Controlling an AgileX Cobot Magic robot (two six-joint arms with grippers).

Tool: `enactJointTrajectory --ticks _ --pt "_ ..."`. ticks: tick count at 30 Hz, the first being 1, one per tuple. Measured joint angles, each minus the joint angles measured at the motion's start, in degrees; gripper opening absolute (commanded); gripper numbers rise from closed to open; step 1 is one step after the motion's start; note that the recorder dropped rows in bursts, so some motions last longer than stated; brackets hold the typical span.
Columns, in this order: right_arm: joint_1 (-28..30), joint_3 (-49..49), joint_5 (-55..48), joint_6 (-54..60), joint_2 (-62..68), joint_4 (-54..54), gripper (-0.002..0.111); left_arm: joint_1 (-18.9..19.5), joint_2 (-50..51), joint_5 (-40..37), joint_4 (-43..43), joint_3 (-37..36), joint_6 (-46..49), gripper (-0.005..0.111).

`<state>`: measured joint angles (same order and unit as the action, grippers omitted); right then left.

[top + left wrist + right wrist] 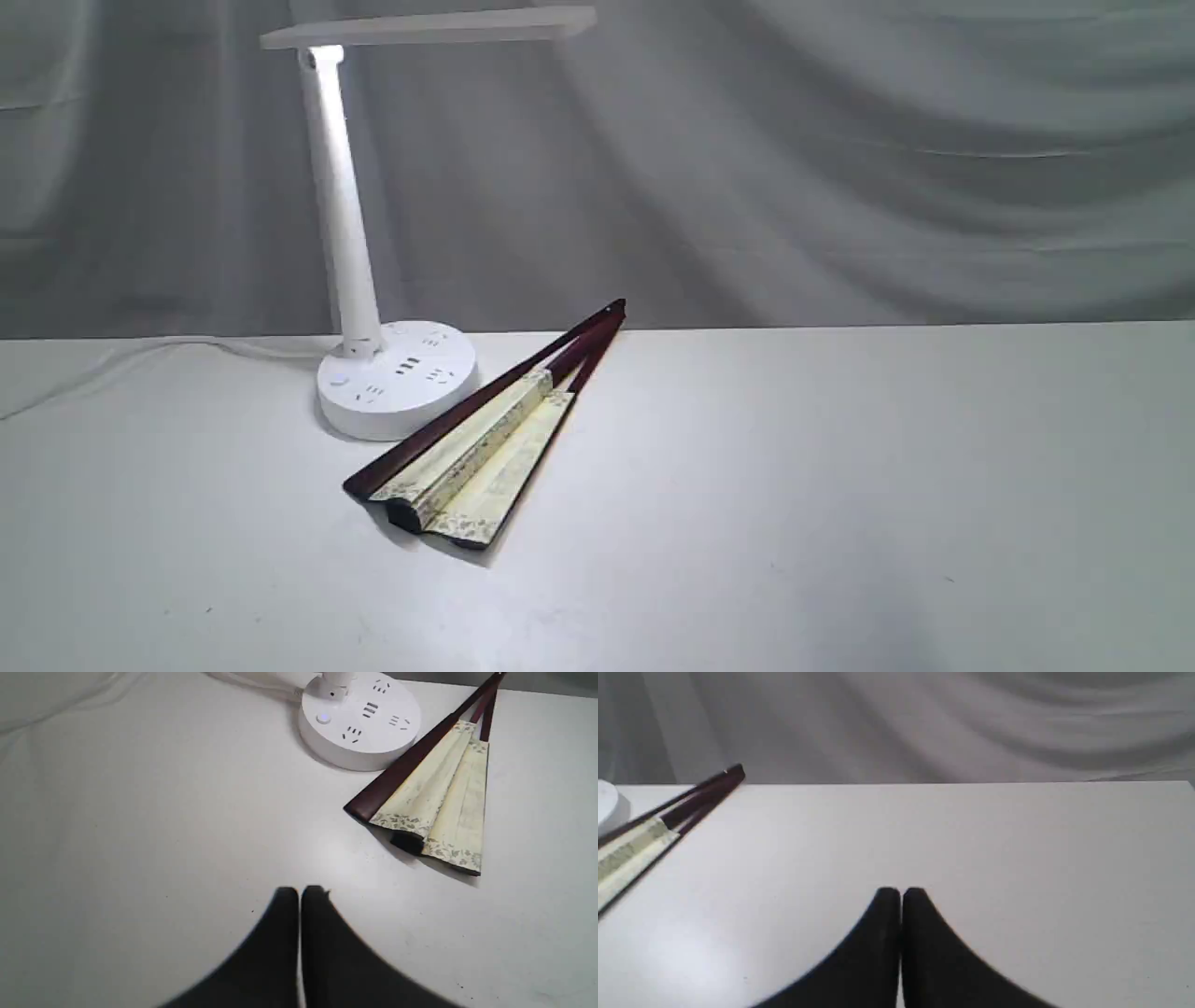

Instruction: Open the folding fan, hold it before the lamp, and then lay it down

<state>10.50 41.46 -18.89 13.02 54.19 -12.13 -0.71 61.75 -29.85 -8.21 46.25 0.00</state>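
**Exterior view: fan lies barely spread beside the lamp, both grippers closed and empty**

The folding fan (476, 448) rests flat on the white table (840, 485), only a few pleats apart. Its long axis runs on a diagonal: the pivot end points to the back right, at the table's far edge, and the wide paper end points to the front left. The outer maroon rib passes just beside the round base of the lamp (345, 233); whether the two touch cannot be told. A thin cable (140, 350) trails left from the base.

Neither arm shows in the exterior view. In the left wrist view the left gripper (299, 890) has its black fingertips pressed together over bare table, well apart from the fan (439, 798). Only the lamp's base (359, 723) shows there, the stem cut off. The right gripper (901, 890) is likewise closed on nothing. In its view the fan (668, 812) runs out of frame, with the paper end cut off.

A dark block between the pleats at the fan's wide end is hard to make out, and no script is legible.
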Motion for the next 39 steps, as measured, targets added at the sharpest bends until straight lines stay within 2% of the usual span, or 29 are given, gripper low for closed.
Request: enactJointTrajectory --ticks 5,7,14,22,28,34,39 --pt "-1.5 0.2 4.1 6.6 9.4 0.0 0.028 0.0 8.2 3.3 0.0 2.0 1.2 0.001" --pt "-1.8 0.2 5.1 7.6 12.3 0.0 0.031 0.0 11.7 5.4 0.0 3.0 1.3 0.004" --pt "-1.8 0.2 5.2 8.2 20.4 -2.9 0.030 0.0 20.4 7.1 -0.2 4.5 2.0 0.017" --pt "-1.8 0.9 3.9 8.2 24.3 -3.7 0.030 -0.1 26.4 6.7 -0.4 5.7 6.0 0.018" --pt "-1.8 7.6 -4.6 8.4 30.2 -3.7 0.030 -0.2 32.3 0.6 -0.7 13.8 7.4 0.018" --pt "-1.8 8.3 -7.4 8.4 33.3 -3.7 0.030 -0.3 36.3 -4.0 -7.3 15.3 12.8 0.018" --pt "-1.8 8.3 -7.3 8.4 33.5 -3.7 0.030 -3.8 38.2 -2.7 -9.4 15.4 15.5 0.027"
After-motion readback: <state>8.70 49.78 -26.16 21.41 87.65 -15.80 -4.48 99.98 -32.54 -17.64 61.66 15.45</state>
